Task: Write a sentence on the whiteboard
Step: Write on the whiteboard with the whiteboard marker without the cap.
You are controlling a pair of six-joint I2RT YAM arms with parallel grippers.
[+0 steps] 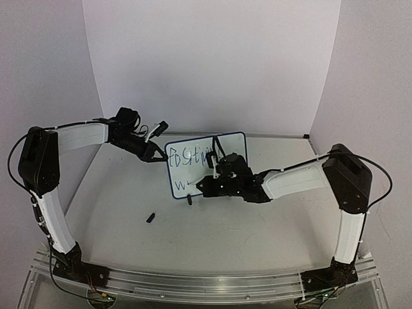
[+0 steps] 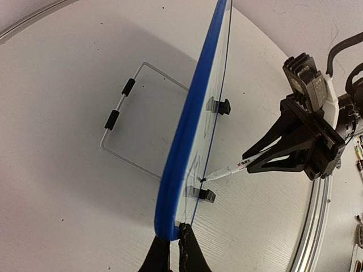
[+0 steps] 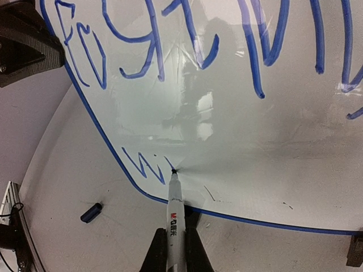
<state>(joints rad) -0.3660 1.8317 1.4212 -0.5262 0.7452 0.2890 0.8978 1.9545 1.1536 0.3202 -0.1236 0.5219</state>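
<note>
At the left of the overhead view, the left fingers (image 1: 152,154) are pressing together on the left edge of the whiteboard (image 1: 177,175). The left wrist view is showing them pinching only the thin blue frame. That narrow hold is looking like the weak point, since a push on the face could be swinging the board about it or working the frame out of the pinch. Low and left of centre, a small dark cap (image 1: 150,217) is lying loose on the bench (image 1: 116,193), well apart from the board. At centre frame the whiteboard is standing upright on its clip feet (image 2: 224,106), facing the arms. The sentence (image 1: 190,158) is running along the top line, and a second line is just beginning at the lower left. Right of that, the right fingers (image 3: 157,255) are clamping a white marker (image 3: 174,218), whose tip is touching the board just after the lower line's first strokes. Pressing too hard could be tipping the board back toward the wire frame (image 2: 142,113) behind it. Too light a touch could be leaving broken strokes. The bulky wrist, hanging close before the upper words, could be smearing their ink.
</note>
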